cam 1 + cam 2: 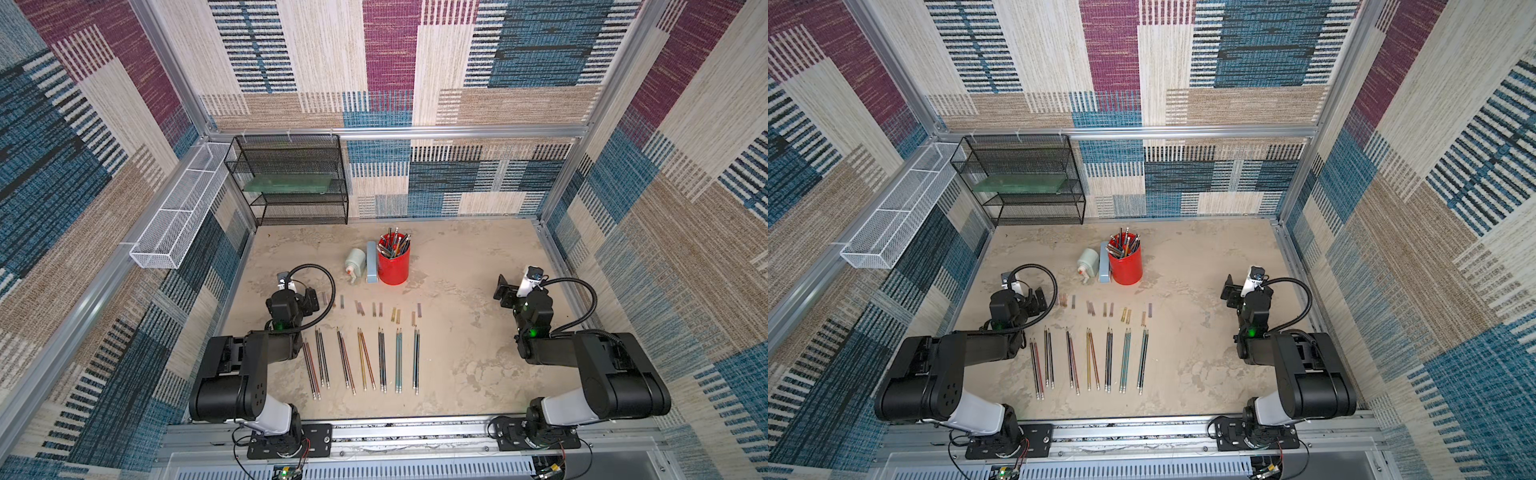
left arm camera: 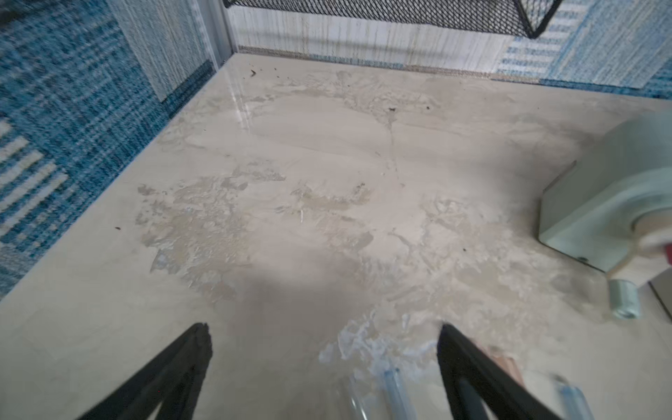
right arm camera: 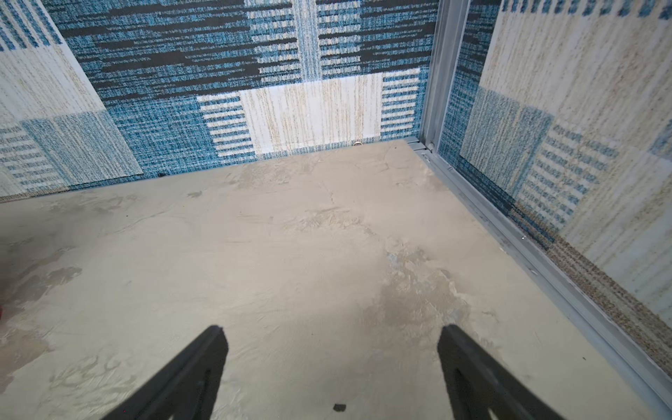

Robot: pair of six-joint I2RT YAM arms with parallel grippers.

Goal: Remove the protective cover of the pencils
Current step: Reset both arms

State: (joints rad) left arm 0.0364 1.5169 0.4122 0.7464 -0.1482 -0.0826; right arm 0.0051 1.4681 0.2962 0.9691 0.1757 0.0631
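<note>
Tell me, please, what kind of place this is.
Probably a robot test cell: left arm and right arm on a front rail, carpet-tile walls in a metal frame, pencils laid in neat pairs.

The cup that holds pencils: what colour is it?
The cup is plain red; it shows best in a top view.

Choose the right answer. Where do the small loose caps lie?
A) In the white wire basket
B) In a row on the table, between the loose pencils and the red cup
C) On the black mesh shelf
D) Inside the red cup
B: the caps lie in a row on the table, just past the tips of the pencils and short of the cup.
</note>
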